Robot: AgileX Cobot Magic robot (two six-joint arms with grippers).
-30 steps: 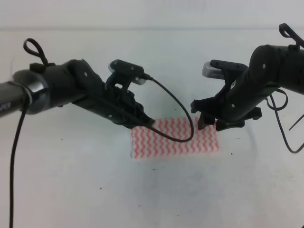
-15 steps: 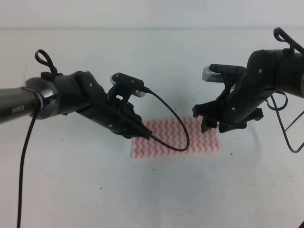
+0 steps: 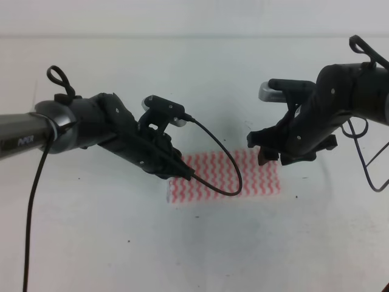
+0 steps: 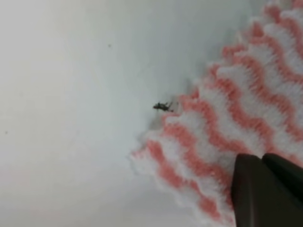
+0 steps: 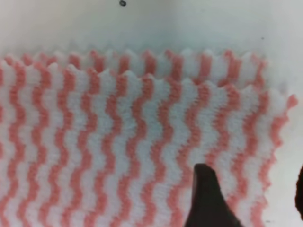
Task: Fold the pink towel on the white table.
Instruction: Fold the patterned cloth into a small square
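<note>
Jaws on the left gripper (image 4: pixel 265 189) look closed over the pink towel (image 3: pixel 228 176); the right gripper (image 5: pixel 251 198) is parted. Both have shifted slightly, so the fold on the bench (image 3: pixel 182 255) seems nearly finished.

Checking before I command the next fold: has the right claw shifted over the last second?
Yes, slightly. In the high view the right claw has risen a little, further from the pink towel, which lies unmoved on the white table.

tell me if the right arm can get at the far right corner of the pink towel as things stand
Probably yes. The right gripper hangs just over the pink towel at that far right corner, and its wrist view shows one fingertip above bare cloth with two layered edges lying flat on the white table. Nothing sits in between.
</note>
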